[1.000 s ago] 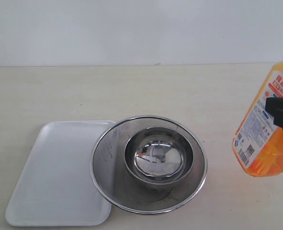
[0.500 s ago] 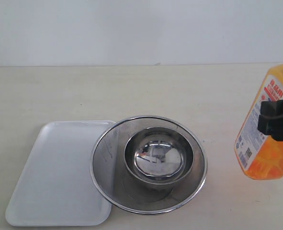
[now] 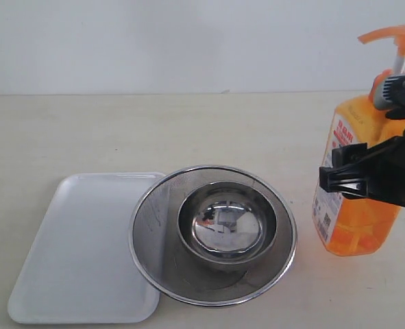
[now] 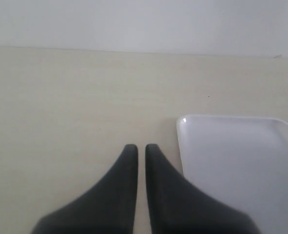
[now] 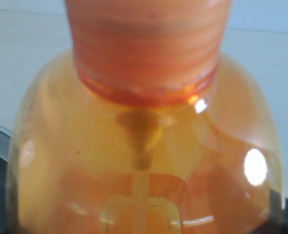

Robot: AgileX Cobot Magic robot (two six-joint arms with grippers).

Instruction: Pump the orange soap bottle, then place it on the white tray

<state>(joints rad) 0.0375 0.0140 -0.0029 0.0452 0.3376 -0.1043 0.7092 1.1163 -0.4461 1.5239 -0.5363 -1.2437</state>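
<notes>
Right end effector (image 3: 366, 179) is clamped across the middle of the orange soap bottle (image 3: 360, 229), which stands upright at the right of the bench (image 3: 188, 130). That leaves the pump head (image 3: 394, 33) free on top for pressing. The plastic is glossy and translucent; whether the base touches down is hard to say. Left end effector (image 4: 141, 151) waits, fingers together, beside the smooth white tray (image 3: 79, 247), its edge overlapped by the steel mesh strainer (image 3: 147, 233).

Bare test table (image 3: 188, 130), blank wall (image 3: 188, 41)

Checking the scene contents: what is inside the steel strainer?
A shiny steel bowl sits upright in the strainer. Anything beneath the bowl is hidden.
</notes>
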